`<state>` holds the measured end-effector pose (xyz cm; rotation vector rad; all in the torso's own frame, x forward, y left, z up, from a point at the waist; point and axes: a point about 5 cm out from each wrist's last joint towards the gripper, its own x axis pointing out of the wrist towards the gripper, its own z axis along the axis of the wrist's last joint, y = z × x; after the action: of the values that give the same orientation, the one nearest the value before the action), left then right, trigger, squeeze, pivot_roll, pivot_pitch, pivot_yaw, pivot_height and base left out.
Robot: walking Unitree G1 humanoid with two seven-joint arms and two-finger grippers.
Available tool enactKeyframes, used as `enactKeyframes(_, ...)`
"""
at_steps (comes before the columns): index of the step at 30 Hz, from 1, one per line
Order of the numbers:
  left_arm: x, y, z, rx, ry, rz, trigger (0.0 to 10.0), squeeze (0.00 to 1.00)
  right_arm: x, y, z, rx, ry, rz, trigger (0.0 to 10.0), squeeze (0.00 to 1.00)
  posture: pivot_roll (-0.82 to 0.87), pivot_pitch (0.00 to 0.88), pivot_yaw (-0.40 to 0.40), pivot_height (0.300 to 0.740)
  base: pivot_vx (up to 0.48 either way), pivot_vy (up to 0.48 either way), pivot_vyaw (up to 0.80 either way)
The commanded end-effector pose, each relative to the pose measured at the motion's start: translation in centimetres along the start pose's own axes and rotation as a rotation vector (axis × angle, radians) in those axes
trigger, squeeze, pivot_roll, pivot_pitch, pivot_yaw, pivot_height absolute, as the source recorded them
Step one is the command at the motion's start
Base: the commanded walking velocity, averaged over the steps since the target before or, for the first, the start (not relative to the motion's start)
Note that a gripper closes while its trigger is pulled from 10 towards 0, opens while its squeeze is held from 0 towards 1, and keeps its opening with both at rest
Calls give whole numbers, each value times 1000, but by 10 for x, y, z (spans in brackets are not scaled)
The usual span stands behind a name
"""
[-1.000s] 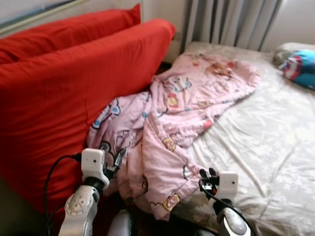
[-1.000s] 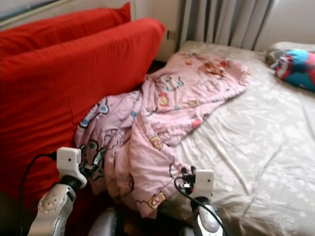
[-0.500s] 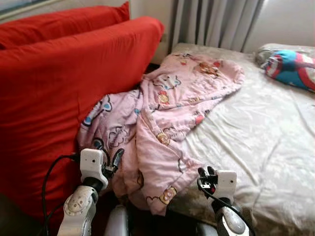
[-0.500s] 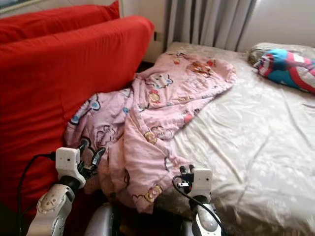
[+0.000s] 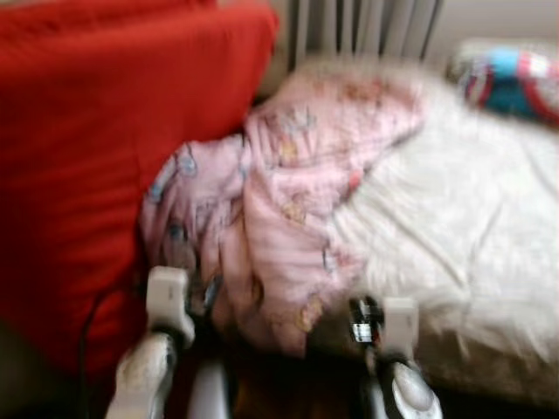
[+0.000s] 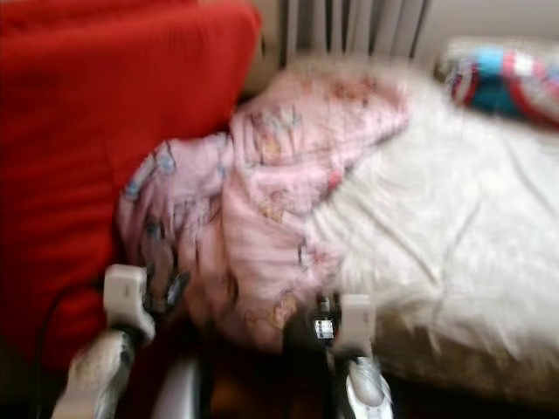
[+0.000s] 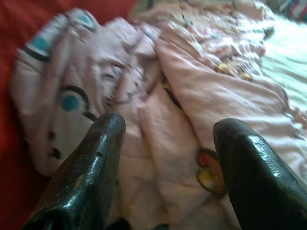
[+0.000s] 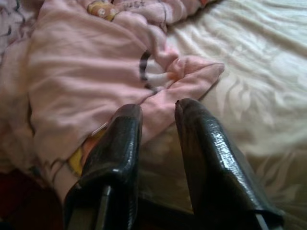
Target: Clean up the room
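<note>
Head views blurred. Far left: red sofa (image 5: 96, 148), its side against the bed's left edge. Left gripper (image 7: 165, 143) sits low by the sofa, just short of the blanket, fingers (image 7: 91, 163) spread wide, nothing between them. Pink cartoon-print blanket (image 5: 288, 201) is bunched along the bed's left edge, running from the near-left corner, where it spills over the edge toward the floor, up toward the head of the bed; its left side presses on the sofa. Right gripper (image 8: 158, 124) is at the bed's near edge, right beside the blanket's lowest corner; fingers (image 8: 206, 148) a narrow gap apart, gripping nothing, tips above the blanket hem. Cream sheet (image 5: 454, 227) covers the rest of the bed to the right. Blue-red pillow (image 5: 511, 83) lies at the far-right corner. Grey curtain (image 5: 367, 26) hangs behind the head of the bed.
</note>
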<state>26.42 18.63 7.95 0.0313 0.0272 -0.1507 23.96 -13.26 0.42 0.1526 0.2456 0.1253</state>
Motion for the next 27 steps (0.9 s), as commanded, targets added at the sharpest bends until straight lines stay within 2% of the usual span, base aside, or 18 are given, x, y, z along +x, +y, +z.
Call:
enactKeyframes(1,3,-1,6,6,-23,-9,10000,0,3,3,5,2,-24,10,10000,0,-25,45,-28,588,274,0,800)
enactKeyframes(4,3,-1,6,6,-23,-7,10000,0,3,3,5,4,-24,12,10000,0,-25,45,-28,588,275,0,615)
enactKeyframes(13,5,-1,6,3,-25,-9,10000,0,4,2,4,14,-14,6,10000,0,-22,44,-29,588,301,0,0)
enactKeyframes(27,8,0,7,5,-30,-11,10000,0,15,-17,10,-13,-6,-65,10000,0,-23,40,-27,588,322,0,0)
